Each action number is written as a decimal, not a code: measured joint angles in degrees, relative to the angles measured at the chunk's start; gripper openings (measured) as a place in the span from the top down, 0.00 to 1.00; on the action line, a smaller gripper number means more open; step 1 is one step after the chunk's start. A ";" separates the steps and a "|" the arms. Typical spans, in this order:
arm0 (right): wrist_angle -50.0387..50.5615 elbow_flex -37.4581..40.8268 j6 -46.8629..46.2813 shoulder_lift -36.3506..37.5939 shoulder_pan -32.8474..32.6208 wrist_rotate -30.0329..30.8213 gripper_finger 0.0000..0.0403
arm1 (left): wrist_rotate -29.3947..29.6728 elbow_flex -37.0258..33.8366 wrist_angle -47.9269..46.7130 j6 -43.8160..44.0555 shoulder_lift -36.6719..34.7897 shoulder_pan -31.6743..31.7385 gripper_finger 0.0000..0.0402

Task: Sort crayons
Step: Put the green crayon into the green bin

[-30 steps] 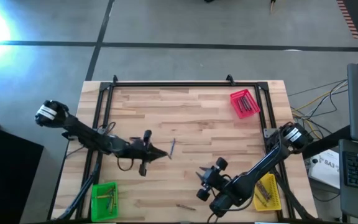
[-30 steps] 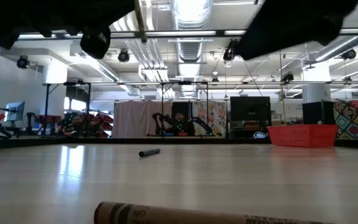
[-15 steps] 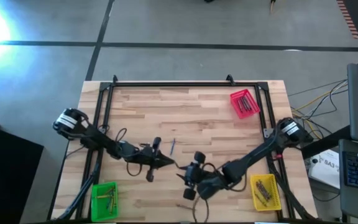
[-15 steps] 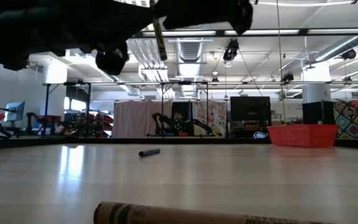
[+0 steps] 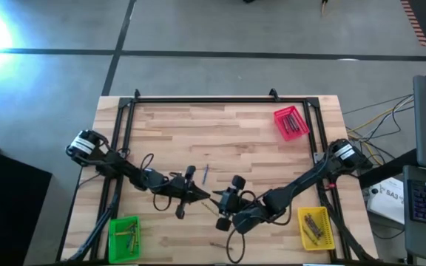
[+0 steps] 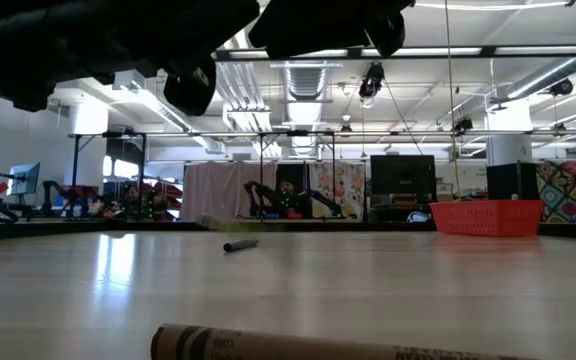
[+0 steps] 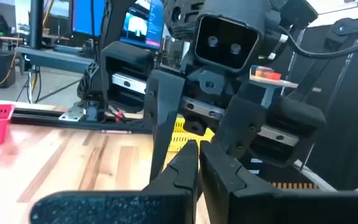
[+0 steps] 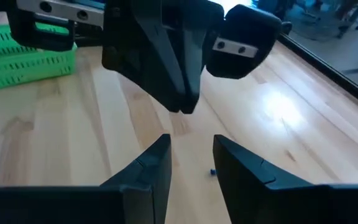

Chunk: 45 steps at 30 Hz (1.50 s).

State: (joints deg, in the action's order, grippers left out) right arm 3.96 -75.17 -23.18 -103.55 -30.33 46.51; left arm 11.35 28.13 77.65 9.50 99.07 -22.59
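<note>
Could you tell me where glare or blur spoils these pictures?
High view: a white flare burns out the floor at the upper left. Low view: the nearest crayon is soft and cut off at the edge. Right wrist view: a bright patch glares on the table.

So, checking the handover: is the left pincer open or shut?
Shut. The left pincer's fingertips meet in its wrist view, pointing at the open right pincer.

Table (image 5: 228,125) = pale wood strips w/ smooth, slightly glossy finish; red tray (image 5: 291,123), green tray (image 5: 123,237) & yellow tray (image 5: 316,227) = slotted plastic; near crayon (image 6: 298,345) has matt brown paper wrap; both grippers' fingers (image 8: 148,171) = matt black plastic.
</note>
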 joint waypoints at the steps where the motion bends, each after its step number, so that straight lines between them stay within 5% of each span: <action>1: 0.02 0.05 -0.03 0.00 0.00 -0.01 0.72 | -0.02 -0.03 -0.04 0.00 0.00 0.00 1.00; 8: 11.26 0.65 -11.03 -0.23 0.52 -1.70 0.72 | 3.03 -2.46 -7.78 2.45 -1.14 0.00 1.00; 15: 6.86 2.07 -17.27 -5.80 4.22 -20.28 0.72 | 5.25 -4.87 -14.32 3.27 -8.53 0.00 1.00; 18: 2.75 1.59 -16.65 -8.89 4.46 -23.74 0.72 | 5.34 -5.83 -19.41 3.37 -13.77 -0.14 1.00; 26: -4.14 -2.29 -10.30 -16.76 4.39 -24.03 0.72 | 8.02 -5.02 -41.40 13.82 -27.28 -1.92 1.00; 33: 0.64 -6.32 -10.21 -19.91 4.44 -23.83 0.73 | 9.56 0.19 -67.28 24.45 -33.66 -6.12 1.00; 41: 6.74 -6.78 -10.43 -18.40 4.48 -24.06 0.95 | 28.29 7.92 -80.86 26.44 -29.45 -14.69 1.00; 45: 12.75 -6.67 -12.65 -16.54 4.30 -23.96 0.96 | 29.16 9.50 -82.24 26.60 -25.33 -14.98 1.00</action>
State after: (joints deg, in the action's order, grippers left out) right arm 16.71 -81.84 -35.83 -120.09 -26.03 22.55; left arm 40.51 37.63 -4.59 36.09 73.74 -37.57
